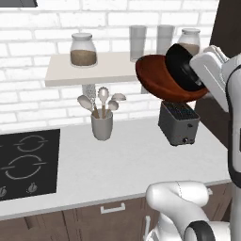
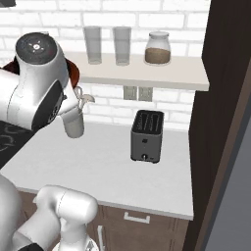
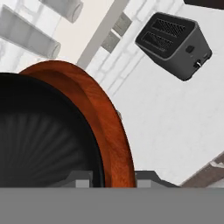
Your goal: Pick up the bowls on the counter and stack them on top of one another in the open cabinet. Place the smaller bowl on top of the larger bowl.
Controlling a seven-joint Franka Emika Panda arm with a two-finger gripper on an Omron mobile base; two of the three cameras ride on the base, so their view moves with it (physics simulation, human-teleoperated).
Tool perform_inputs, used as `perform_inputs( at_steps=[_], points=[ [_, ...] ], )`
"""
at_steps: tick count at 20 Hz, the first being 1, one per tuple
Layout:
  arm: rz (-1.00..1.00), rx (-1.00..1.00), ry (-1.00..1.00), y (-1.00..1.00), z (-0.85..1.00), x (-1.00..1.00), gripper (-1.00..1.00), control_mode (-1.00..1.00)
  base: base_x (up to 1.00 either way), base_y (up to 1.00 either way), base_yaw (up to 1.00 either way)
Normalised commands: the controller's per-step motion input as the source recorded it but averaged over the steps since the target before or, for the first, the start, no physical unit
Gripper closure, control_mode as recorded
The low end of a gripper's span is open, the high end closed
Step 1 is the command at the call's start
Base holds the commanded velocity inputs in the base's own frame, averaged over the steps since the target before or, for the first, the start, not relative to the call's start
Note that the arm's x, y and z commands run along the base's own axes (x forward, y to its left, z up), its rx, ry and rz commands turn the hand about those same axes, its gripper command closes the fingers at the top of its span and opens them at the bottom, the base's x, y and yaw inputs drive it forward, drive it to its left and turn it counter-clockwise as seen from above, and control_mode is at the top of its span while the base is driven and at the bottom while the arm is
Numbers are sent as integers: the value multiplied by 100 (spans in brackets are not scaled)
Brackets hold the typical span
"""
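Brown bowl (image 1: 155, 77): wide, shallow, glossy reddish-brown. Held in the air, tipped steeply on edge, above the toaster (image 1: 178, 123) and in front of the shelf (image 1: 94, 70). In the hand view its rim (image 3: 103, 118) arcs up from the bottom edge; in the right base view a sliver of it (image 2: 73, 73) shows behind the arm's joint.

Black bowl (image 1: 181, 66): small, glossy. Nested inside the brown bowl, tipped with it, its ribbed inside (image 3: 39, 140) facing the hand camera.

Gripper (image 3: 113, 179): at the lower edge of the hand view, one grey finger pad (image 3: 81, 179) on the black bowl's side of the brown rim, the other on the outer side. Jaws narrow, pinching the brown bowl's rim, with the black bowl's rim apparently inside the pinch too. In the left base view the white hand meets the bowls from the right.

Counter (image 1: 132, 160): light grey-white, dark wood drawers beneath, black cooktop (image 1: 28, 162) inset at left.

Toaster: dark grey, two slots, standing on the counter near the wall, below the bowls.

Utensil cup (image 1: 102, 124): pale grey, holding spoons and spatulas, on the counter left of the toaster.

Shelf: pale, on the white brick wall. Bears two jars with brown contents (image 1: 83, 49) (image 2: 158, 49) and two clear glasses (image 2: 92, 45) (image 2: 122, 46).

Tall dark cabinet side (image 2: 220, 122): at the counter's right end.
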Motion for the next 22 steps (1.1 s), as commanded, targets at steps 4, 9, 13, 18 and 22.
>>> perform_inputs(
  at_steps=[4,9,13,18,22],
  points=[
    [-1,-1,-2,83,-10,100,100,-100,0,0,0],
    [-9,-18,2,82,-7,100,100,-100,0,0,0],
    [-22,-18,0,22,20,87,100,-100,0,0,0],
    [-20,-4,-1,3,6,82,100,-100,0,0,0],
    [-15,0,0,5,0,84,100,-100,0,0,0]
  ],
)
